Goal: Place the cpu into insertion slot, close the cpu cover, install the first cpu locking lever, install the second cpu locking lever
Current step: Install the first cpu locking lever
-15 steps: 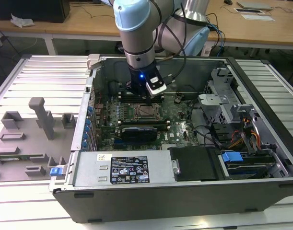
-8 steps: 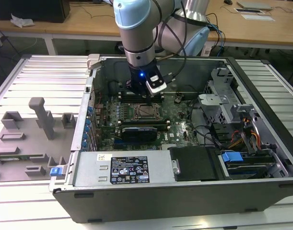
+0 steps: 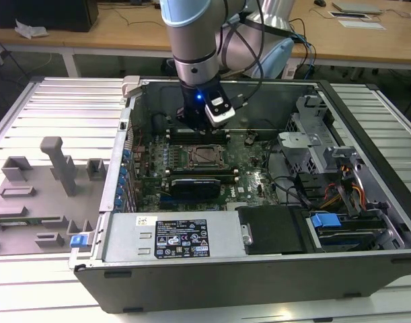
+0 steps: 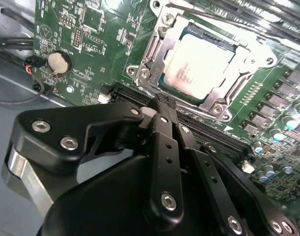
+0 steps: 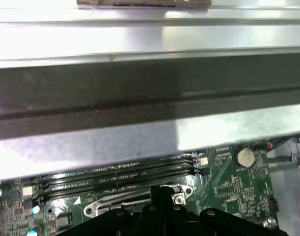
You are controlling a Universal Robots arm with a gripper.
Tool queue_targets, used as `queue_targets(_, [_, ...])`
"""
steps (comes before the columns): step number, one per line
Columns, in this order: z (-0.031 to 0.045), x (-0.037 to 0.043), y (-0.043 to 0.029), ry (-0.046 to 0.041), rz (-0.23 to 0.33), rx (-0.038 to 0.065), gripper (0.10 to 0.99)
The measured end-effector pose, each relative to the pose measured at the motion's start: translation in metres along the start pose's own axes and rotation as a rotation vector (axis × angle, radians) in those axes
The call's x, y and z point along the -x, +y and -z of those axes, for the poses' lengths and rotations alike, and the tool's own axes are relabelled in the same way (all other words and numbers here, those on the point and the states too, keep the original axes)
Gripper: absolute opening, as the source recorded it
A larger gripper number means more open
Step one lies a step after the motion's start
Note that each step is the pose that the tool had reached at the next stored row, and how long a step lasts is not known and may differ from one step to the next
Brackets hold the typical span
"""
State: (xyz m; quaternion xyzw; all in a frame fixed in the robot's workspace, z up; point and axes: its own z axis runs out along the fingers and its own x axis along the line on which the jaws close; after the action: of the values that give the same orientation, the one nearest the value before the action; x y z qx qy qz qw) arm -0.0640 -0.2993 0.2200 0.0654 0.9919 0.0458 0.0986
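The cpu (image 4: 200, 65), a pale square chip, lies flat in the insertion slot (image 3: 206, 156) on the green motherboard. The cpu cover (image 4: 153, 49), a silvery metal frame, lies down around the chip's edges. A thin metal lever rod (image 4: 223, 20) runs along the socket's far side. My black gripper (image 4: 159, 105) is shut with nothing between its fingers. Its tips hover just beside the socket, over the long black memory slots (image 4: 132, 96). In the exterior view the gripper (image 3: 204, 126) hangs inside the open computer case, just behind the socket. The gripper (image 5: 162, 192) tip hovers above the board, not touching the socket's metal frame (image 5: 106, 206).
The case's metal wall (image 5: 150, 83) stands close behind the gripper. A coin battery (image 4: 57, 62) and cables (image 4: 12, 46) lie to one side of the board. Drive bays (image 3: 340, 202) are at the exterior view's right. Grey fixtures (image 3: 54, 168) stand outside the case at its left.
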Motion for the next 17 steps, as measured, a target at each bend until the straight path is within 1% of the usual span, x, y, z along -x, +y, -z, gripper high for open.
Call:
queue_targets(1, [0.0004, 0.0001, 0.0000, 0.0036, -0.002, -0.006, 0.106])
queue_targets(2, [0.0005, 0.0006, 0.0000, 0.0161, -0.010, -0.028, 0.106])
queue_targets(3, [0.0005, 0.0010, -0.0001, 0.0261, -0.016, -0.042, 0.106])
queue_targets(5, [0.0005, 0.0015, -0.0002, 0.0375, -0.022, -0.056, 0.106])
queue_targets(6, [0.0004, 0.0018, -0.0004, 0.0461, -0.026, -0.065, 0.106])
queue_targets(7, [0.0003, 0.0020, -0.0007, 0.0524, -0.028, -0.071, 0.106])
queue_targets(8, [0.0005, 0.0023, -0.0015, 0.0613, -0.031, -0.076, 0.106])
queue_targets(9, [0.0006, 0.0026, -0.0025, 0.0666, -0.033, -0.077, 0.106])
queue_targets(11, [0.0007, 0.0032, -0.0057, 0.0740, -0.035, -0.078, 0.106])
queue_targets(13, [0.0011, 0.0039, -0.0109, 0.0772, -0.036, -0.079, 0.106])
queue_targets(15, [0.0018, 0.0052, -0.0198, 0.0808, -0.037, -0.079, 0.106])
queue_targets(16, [0.0019, 0.0055, -0.0217, 0.0819, -0.037, -0.079, 0.106])
queue_targets(17, [0.0023, 0.0060, -0.0259, 0.0842, -0.038, -0.080, 0.106])
